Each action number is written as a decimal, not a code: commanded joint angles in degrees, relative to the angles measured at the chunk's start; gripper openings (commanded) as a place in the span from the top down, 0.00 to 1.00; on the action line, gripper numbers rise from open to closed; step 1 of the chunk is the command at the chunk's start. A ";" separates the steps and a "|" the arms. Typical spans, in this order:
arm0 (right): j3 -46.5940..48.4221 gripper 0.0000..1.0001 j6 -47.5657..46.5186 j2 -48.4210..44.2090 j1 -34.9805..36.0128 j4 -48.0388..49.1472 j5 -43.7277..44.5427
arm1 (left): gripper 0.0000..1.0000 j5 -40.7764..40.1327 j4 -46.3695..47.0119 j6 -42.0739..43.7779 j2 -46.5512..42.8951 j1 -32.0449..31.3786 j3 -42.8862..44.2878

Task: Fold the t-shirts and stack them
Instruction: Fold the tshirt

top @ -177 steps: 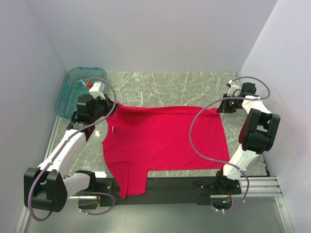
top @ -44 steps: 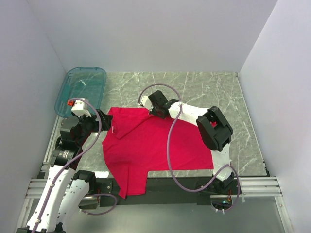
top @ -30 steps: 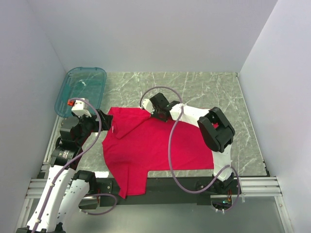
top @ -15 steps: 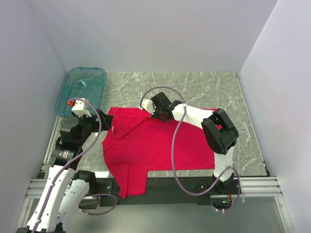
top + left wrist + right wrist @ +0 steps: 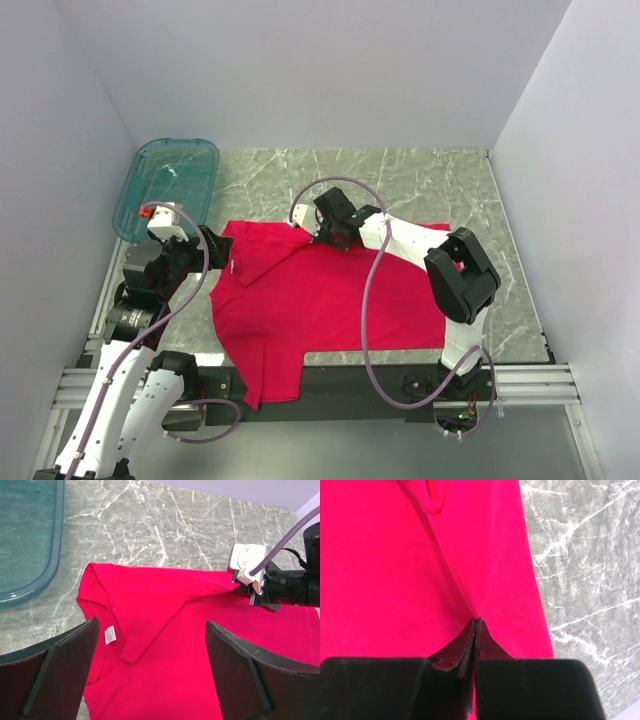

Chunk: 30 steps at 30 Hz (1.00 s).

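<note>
Inspection of the robot body:

- **Arms:** the left arm (image 5: 135, 310) and the right arm (image 5: 400, 236) are built of white links joined by black housings.
- **Cabling:** a mauve cable (image 5: 364, 300) is looped along each arm.
- **Left wrist:** a white block (image 5: 168, 222) bearing an orange-red mark (image 5: 147, 211) is fitted here.
- **Left pincer (image 5: 151, 625):** the fingers (image 5: 60, 665) are broad and matt black.
- **Right pincer (image 5: 476, 630):** the fingers are black and tapered.

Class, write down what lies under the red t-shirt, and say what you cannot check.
The grey marble table shows beyond the edges of the red t-shirt, so the shirt lies on it. Its near sleeve drapes over the black rail. Anything beneath the cloth itself is covered and cannot be seen.
</note>
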 commanded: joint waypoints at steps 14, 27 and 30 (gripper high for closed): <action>3.00 0.64 1.69 -4.88 -4.86 -8.10 -15.44 | 0.07 2.20 3.14 0.63 0.80 0.18 -0.42; -11.48 0.63 6.08 -24.56 -17.44 -6.80 -37.69 | 0.20 17.21 9.64 -6.31 37.51 0.10 4.57; -13.42 0.62 7.05 -27.12 -21.30 -6.62 -42.41 | 0.19 19.08 7.99 -3.08 50.94 -0.43 11.16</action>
